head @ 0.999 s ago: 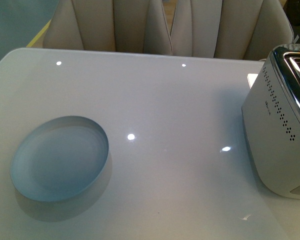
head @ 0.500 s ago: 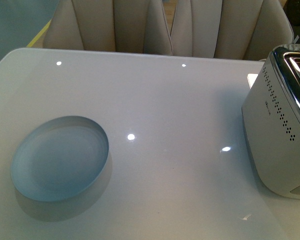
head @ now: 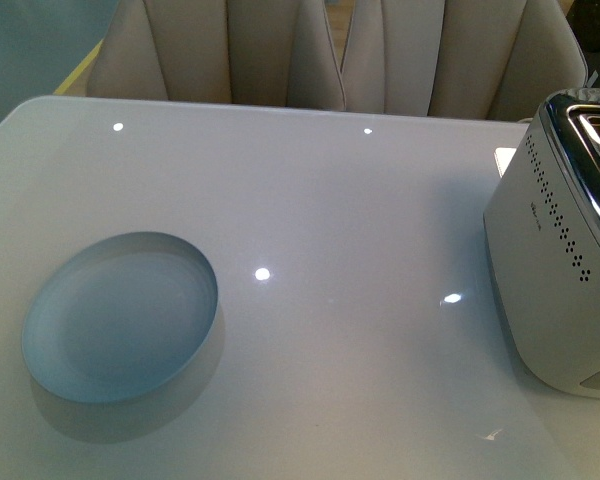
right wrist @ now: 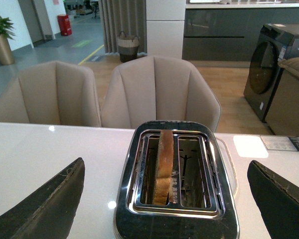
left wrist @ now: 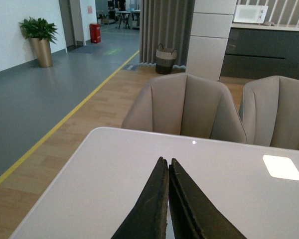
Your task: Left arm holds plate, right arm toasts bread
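Note:
The pale blue-white plate [head: 120, 315] lies empty on the white table [head: 340, 210], front left in the front view; neither arm shows there. The bread [right wrist: 163, 167] stands on edge in one slot of the chrome toaster [right wrist: 175, 186], its top edge sticking up above the slot. My right gripper [right wrist: 164, 199] hangs above the toaster, open wide, its black fingers [right wrist: 45, 209] spread to either side of it and holding nothing. My left gripper [left wrist: 168, 167] is shut, both black fingers pressed together with nothing between them, hovering over bare table. The plate is almost out of the left wrist view.
The toaster [head: 565, 250] sits at the table's right edge, its second slot empty. Beige chairs [head: 320, 50] stand behind the far edge. A white card [left wrist: 281, 167] lies on the table near the toaster.

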`<state>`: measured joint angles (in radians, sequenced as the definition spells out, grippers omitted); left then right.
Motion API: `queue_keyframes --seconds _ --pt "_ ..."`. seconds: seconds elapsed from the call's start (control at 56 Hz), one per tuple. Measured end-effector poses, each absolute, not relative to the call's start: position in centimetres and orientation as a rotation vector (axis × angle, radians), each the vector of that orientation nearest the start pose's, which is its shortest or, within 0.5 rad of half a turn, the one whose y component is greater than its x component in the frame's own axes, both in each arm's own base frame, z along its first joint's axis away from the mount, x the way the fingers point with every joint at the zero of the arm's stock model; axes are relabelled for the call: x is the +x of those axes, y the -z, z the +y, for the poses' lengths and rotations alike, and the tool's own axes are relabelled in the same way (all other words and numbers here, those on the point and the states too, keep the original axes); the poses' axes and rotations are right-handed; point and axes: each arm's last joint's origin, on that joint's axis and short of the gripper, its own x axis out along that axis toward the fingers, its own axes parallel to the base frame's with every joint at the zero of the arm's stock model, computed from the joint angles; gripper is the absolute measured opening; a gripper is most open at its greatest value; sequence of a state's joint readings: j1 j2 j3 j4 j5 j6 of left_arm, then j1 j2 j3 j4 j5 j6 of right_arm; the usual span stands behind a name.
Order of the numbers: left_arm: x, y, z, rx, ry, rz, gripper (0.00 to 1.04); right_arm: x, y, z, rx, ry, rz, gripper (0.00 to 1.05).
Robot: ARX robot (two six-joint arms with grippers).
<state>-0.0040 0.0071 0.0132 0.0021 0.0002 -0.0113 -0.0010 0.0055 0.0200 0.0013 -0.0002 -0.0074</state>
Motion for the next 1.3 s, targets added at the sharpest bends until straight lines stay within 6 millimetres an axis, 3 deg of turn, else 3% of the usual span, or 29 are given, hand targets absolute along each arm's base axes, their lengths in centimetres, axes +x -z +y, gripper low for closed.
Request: queue_keyframes --seconds 0.482,0.821,0.981,1.303 --pt "9.73 -16.76 -0.04 -0.012 0.004 -0.008 0.04 9.68 -17.0 -0.01 -0.007 0.001 -0.016 0.96" --pt "9.73 -16.76 -0.04 -0.011 0.004 -0.008 0.61 9.68 -17.0 -0.01 -0.007 0.001 -0.016 0.96" --pt "9.73 -16.76 -0.04 -0.01 0.005 -0.008 0.99 9.68 -17.0 -0.01 -0.007 0.001 -0.016 0.96" --pt "9.73 -16.76 -0.04 -0.01 0.005 -0.008 0.98 9.68 -17.0 -0.01 -0.007 0.001 -0.016 0.96"
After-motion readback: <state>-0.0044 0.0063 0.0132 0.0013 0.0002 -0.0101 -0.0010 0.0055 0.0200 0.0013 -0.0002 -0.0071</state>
